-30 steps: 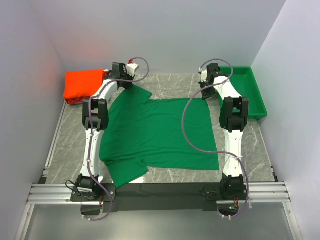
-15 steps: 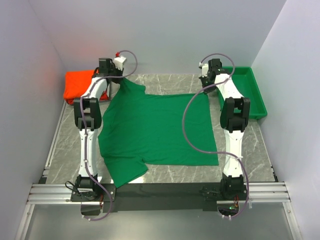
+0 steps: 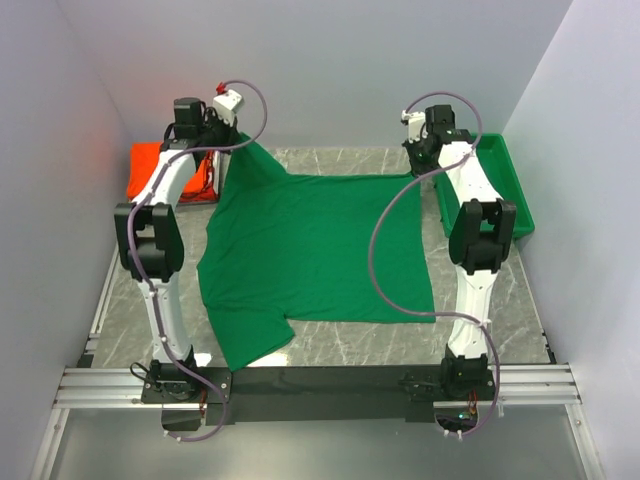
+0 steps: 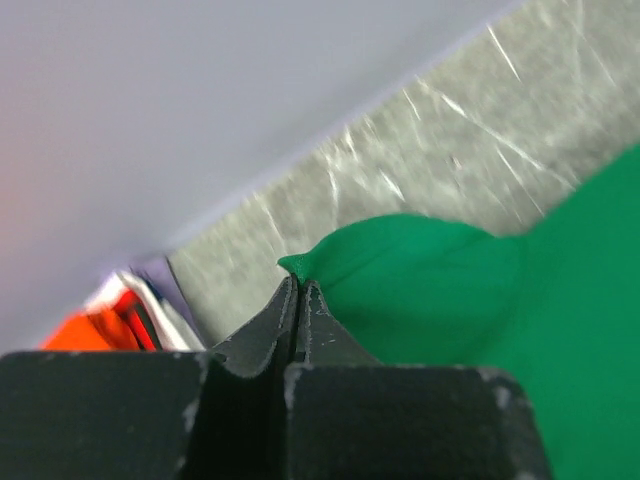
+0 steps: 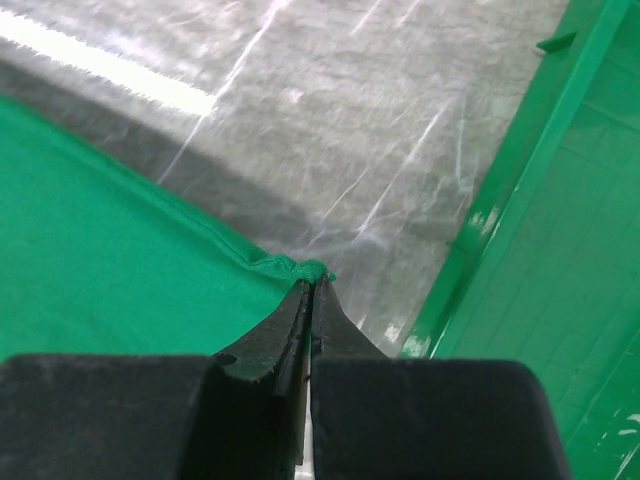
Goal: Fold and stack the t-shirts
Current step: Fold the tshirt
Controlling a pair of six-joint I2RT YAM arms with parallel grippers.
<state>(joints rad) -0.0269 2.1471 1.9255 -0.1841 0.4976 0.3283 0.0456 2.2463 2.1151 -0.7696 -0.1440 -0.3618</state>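
Spread across the middle of the tabletop [image 3: 515, 310]: green shirt [image 3: 315, 250], mostly flat, one sleeve pointing toward the near left edge. Far-left corner raised off the surface, cloth sloping up to the left fingers [image 4: 255, 335]. Pressed together there, a small peak of green fabric pinched between the tips. Far-right corner gripped likewise by the right fingers [image 5: 275, 335], closed flat against each other and clamped on a bunched bit of hem, low over the tabletop. Just right of that grip, tray [image 3: 500, 190], a strip of bare tabletop between its rim and the shirt's corner. At the far left, orange shirts [image 3: 145, 175] in a folded heap, partly hidden behind the left arm [image 3: 150, 245], just beside the lifted green edge; number in the heap not clear. Left arm arched high to the left of the shirt, right arm [image 3: 480, 235] running along its right side
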